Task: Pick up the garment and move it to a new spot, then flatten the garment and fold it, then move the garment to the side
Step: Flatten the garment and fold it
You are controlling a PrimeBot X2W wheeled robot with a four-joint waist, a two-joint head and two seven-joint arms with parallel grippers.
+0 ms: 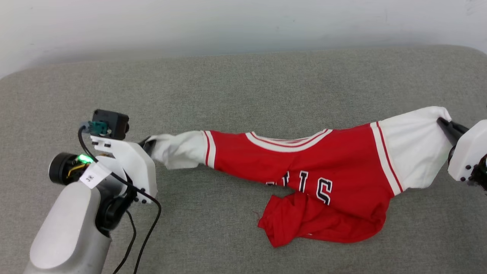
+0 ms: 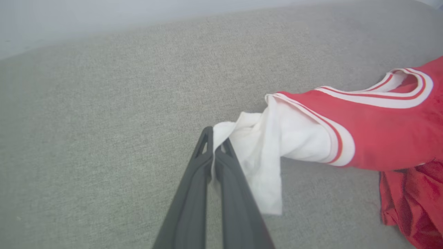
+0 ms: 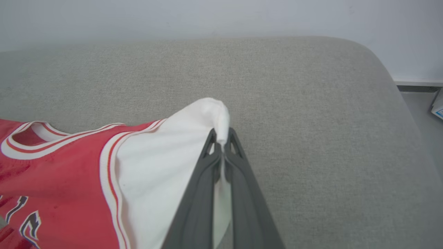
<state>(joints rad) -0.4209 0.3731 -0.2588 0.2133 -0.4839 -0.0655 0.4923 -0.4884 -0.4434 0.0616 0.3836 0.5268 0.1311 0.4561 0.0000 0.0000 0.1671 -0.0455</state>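
The garment (image 1: 304, 167) is a red jersey with white sleeves, stretched sideways across the grey cushion between both arms. Its lower part hangs crumpled toward the front, with the chest lettering partly folded under. My left gripper (image 1: 147, 144) is shut on the end of one white sleeve (image 2: 256, 152), the cloth pinched between the dark fingers (image 2: 193, 193). My right gripper (image 1: 443, 122) is shut on the tip of the other white sleeve (image 3: 173, 166), which bunches over the fingertips (image 3: 207, 145). The striped collar (image 1: 289, 139) faces the far side.
A grey fabric cushion (image 1: 243, 83) bears everything, with a pale wall (image 1: 228, 23) behind it. Its rounded right edge (image 3: 398, 103) drops to a floor. A black cable (image 1: 146, 228) loops beside my left forearm.
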